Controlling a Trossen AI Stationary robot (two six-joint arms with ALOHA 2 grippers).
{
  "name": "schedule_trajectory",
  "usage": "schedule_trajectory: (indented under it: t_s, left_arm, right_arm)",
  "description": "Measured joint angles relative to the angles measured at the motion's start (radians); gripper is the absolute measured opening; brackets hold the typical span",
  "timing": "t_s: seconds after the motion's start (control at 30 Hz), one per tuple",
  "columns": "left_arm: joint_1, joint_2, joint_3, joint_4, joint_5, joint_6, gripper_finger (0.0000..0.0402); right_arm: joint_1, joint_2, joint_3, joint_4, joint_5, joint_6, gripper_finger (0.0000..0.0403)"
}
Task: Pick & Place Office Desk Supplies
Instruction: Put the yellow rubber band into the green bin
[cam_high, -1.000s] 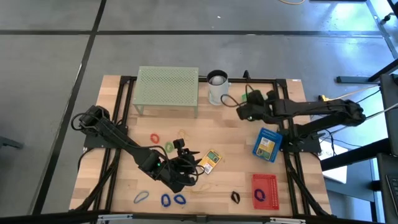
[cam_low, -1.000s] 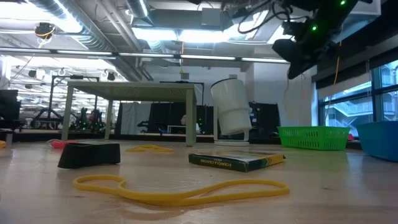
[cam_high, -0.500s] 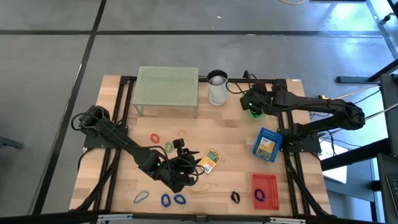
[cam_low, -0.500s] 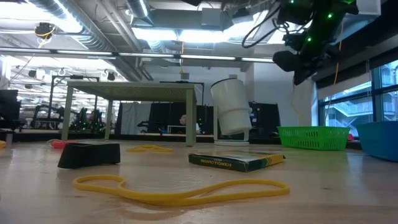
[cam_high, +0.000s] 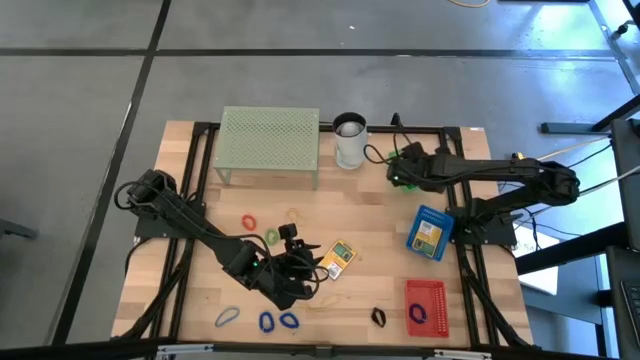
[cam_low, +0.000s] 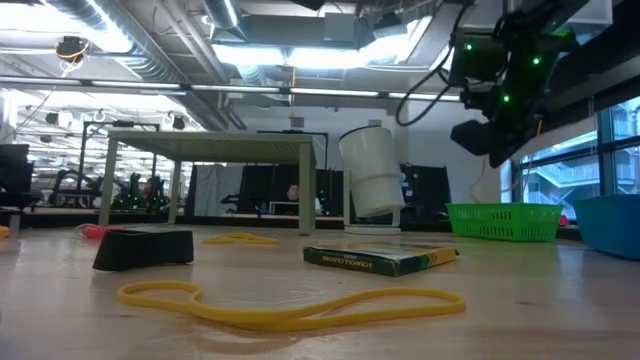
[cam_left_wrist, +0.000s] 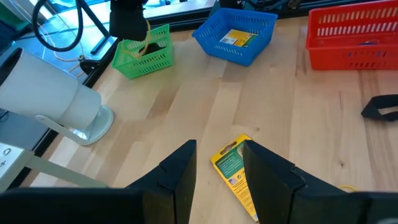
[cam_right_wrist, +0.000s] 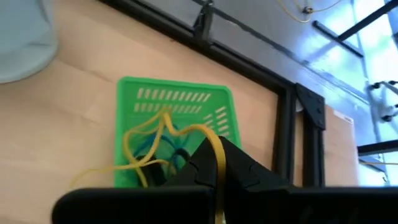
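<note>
Tabletop: right claw (cam_right_wrist: 214, 163) pinches yellow rubber band (cam_right_wrist: 163, 127) above green basket (cam_right_wrist: 134, 93).

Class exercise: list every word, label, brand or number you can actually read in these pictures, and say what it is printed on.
None can be read.
Yellow card pack: green label, print too small.
Its edge in the low view: yellow lettering, blurred.
Card in the blue basket: print too small.

Pale wood-plank table (cam_high: 370, 215), matt; perforated green plastic basket (cam_right_wrist: 149, 102)
</note>
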Motion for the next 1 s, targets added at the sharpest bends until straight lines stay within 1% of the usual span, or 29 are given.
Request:
schedule_trajectory:
  t_s: [0.23, 0.47, 0.63, 0.73, 0.87, 1.0]
  left_arm:
    - [0.000, 0.000, 0.000, 0.000, 0.000, 0.000, 0.0127]
    - [0.000, 0.000, 0.000, 0.000, 0.000, 0.000, 0.0127]
    - [0.000, 0.000, 0.000, 0.000, 0.000, 0.000, 0.0127]
    - [0.000, 0.000, 0.000, 0.000, 0.000, 0.000, 0.0127]
    - [0.000, 0.000, 0.000, 0.000, 0.000, 0.000, 0.0127]
    - [0.000, 0.000, 0.000, 0.000, 0.000, 0.000, 0.0127]
  right_arm:
    - [-0.020, 0.000, -0.011, 0.000, 0.084, 0.016, 0.0004]
    - [-0.047, 0.000, -0.011, 0.000, 0.096, 0.017, 0.0004]
    - [-0.069, 0.000, -0.011, -0.001, 0.134, 0.001, 0.0004]
    - [-0.080, 0.000, -0.011, 0.000, 0.151, -0.043, 0.0004]
    - [-0.085, 0.000, -0.011, 0.000, 0.119, -0.109, 0.0004]
    - [-0.085, 0.000, -0.011, 0.000, 0.020, -0.126, 0.0004]
